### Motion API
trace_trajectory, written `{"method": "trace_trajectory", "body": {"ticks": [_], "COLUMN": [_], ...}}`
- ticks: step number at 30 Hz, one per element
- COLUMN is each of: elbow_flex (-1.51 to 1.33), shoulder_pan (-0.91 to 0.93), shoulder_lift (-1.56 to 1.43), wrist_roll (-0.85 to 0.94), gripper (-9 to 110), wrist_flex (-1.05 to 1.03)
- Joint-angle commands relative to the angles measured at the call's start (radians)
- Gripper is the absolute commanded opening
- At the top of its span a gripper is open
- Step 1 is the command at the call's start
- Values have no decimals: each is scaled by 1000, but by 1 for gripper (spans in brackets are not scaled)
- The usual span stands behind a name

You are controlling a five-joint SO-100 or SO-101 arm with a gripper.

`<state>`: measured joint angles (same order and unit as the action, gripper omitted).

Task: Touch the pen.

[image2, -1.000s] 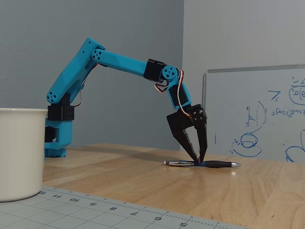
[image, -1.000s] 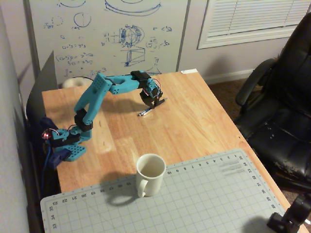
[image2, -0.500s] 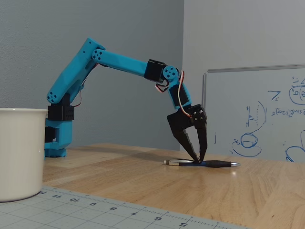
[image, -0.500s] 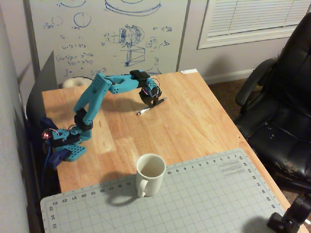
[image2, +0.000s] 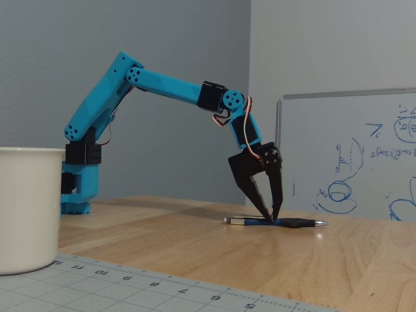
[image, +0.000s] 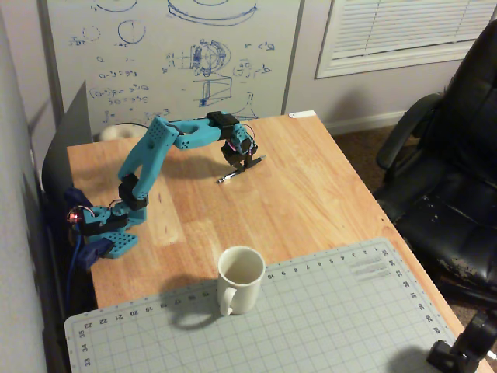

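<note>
The gripper, fingers pressed together, rests its tips on the pen, which lies flat near the bench's far edge, directly underneath.

Dim warm indoor light, soft shadows, grainy, slightly blurred

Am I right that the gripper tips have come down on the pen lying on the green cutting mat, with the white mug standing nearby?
Not quite: the pen lies on the bare wooden table, well away from the green cutting mat, as the higher fixed view shows. The rest holds: the gripper tips meet the pen, and the white mug stands at the mat's edge.
</note>
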<state>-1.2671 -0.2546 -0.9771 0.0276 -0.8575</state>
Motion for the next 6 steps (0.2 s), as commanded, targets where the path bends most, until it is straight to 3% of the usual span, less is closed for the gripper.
{"method": "trace_trajectory", "body": {"ticks": [1,6], "elbow_flex": [83,81], "shoulder_pan": [-8,-8], "shoulder_lift": [-25,-25], "wrist_roll": [6,6], "gripper": [1,1], "wrist_flex": [15,14]}}
